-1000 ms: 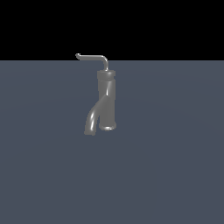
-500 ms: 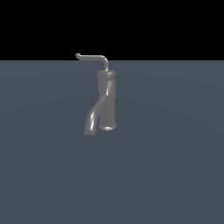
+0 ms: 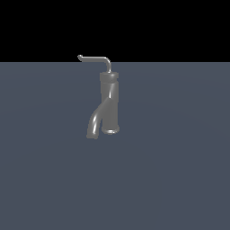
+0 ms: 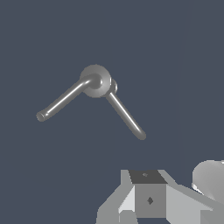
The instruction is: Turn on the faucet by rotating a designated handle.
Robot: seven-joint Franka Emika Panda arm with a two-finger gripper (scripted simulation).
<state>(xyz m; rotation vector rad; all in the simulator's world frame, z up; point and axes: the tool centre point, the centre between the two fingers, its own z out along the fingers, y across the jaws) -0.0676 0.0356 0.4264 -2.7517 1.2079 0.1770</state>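
Note:
The faucet (image 3: 109,101) is a dark glossy upright cylinder on the grey floor, with a curved spout (image 3: 95,123) branching down toward the exterior view's left. The handle (image 3: 95,59), a thin bent rod, rises from its top and reaches to the exterior view's left, ending in a small upturned tip. The wrist view looks down on the faucet cap (image 4: 95,81); the handle (image 4: 64,99) runs out from the cap's top, and a second, lower tube (image 4: 127,116) leaves from under the cap. Only grey parts of my gripper (image 4: 146,197) show at that picture's edge, apart from the faucet. Its fingers are not distinguishable.
A flat blue-grey floor (image 3: 179,170) surrounds the faucet, with black background beyond its far edge. A pale rounded part of the arm (image 4: 211,178) shows beside the gripper in the wrist view.

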